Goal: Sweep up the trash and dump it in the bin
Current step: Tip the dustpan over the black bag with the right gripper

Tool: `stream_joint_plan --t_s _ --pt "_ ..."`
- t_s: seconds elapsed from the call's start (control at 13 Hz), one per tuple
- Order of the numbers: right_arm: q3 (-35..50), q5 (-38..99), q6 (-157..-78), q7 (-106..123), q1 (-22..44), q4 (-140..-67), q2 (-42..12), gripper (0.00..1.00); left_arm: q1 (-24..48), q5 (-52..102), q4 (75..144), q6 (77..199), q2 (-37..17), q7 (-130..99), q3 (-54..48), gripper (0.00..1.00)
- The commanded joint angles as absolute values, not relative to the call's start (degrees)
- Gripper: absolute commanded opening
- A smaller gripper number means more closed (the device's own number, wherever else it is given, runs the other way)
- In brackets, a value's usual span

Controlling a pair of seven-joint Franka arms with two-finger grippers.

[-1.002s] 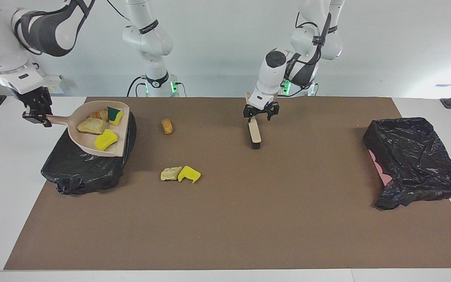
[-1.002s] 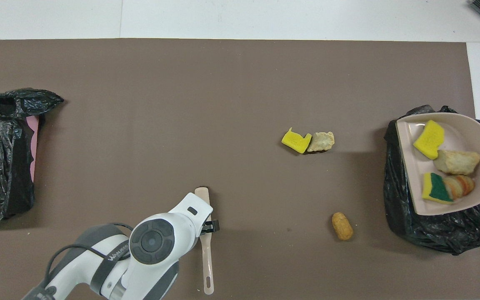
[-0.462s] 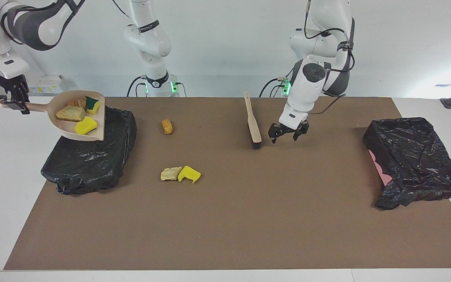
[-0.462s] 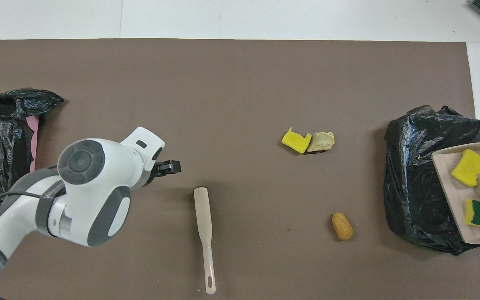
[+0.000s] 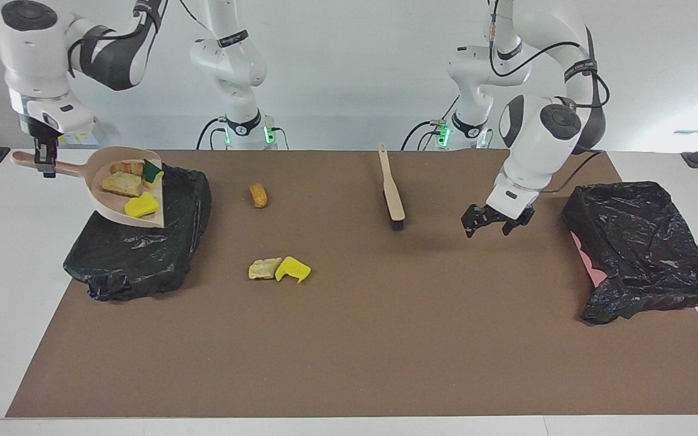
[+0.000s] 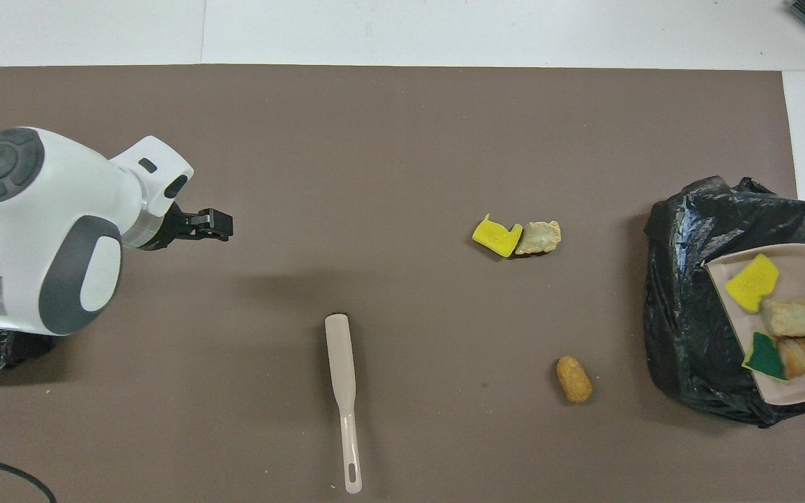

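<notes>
My right gripper [image 5: 43, 162] is shut on the handle of the beige dustpan [image 5: 106, 203], which hangs tilted over the black-lined bin [image 5: 137, 254] at the right arm's end. The pan [image 6: 804, 276] carries several trash scraps, among them a yellow sponge [image 6: 752, 283] and a beige lump [image 6: 797, 316]. On the mat lie a yellow sponge [image 5: 293, 269] touching a beige lump [image 5: 264, 268], and a brown nugget [image 5: 258, 195] nearer the robots. The brush [image 5: 392, 191] lies flat on the mat. My left gripper [image 5: 489, 224] hangs open and empty over the mat beside the brush.
A second black-lined bin [image 5: 646, 242] with a pink rim stands at the left arm's end of the brown mat; the left arm covers most of it in the overhead view. White table shows around the mat.
My left gripper has left the brush handle and swung toward the bin at the left arm's end. The right gripper has drawn the dustpan back over the bin's edge and tilted it.
</notes>
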State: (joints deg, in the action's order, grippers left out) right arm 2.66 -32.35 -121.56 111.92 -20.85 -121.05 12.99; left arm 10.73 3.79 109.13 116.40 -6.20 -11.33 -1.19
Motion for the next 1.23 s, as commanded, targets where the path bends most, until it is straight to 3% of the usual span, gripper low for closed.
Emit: stream_joint_plan --t_s 0.0,0.31,0.54,0.85,1.16 --pt "2.6 -44.4 -122.2 98.8 -14.7 -128.0 19.2 0.0 7.0 3.5 104.6 110.1 -7.0 -4.9 -1.8 1.0" --pt "3.6 -55.2 -119.0 93.7 -11.3 -127.7 20.0 0.0 1.5 3.4 100.6 102.1 -6.4 5.1 -1.7 1.0" --pt "5.4 -56.2 -114.6 96.2 -10.3 -121.6 19.8 0.0 0.4 2.7 100.4 99.7 -4.8 5.7 -1.4 1.0" --pt "6.2 -49.2 -108.2 95.4 -7.8 -114.0 19.2 0.0 0.0 1.3 94.7 92.0 -3.7 5.5 -1.1 1.0" --pt "6.2 -35.6 -109.2 85.4 -7.7 -112.2 16.5 0.0 0.3 -1.4 91.6 87.4 -3.5 6.0 -1.2 1.0"
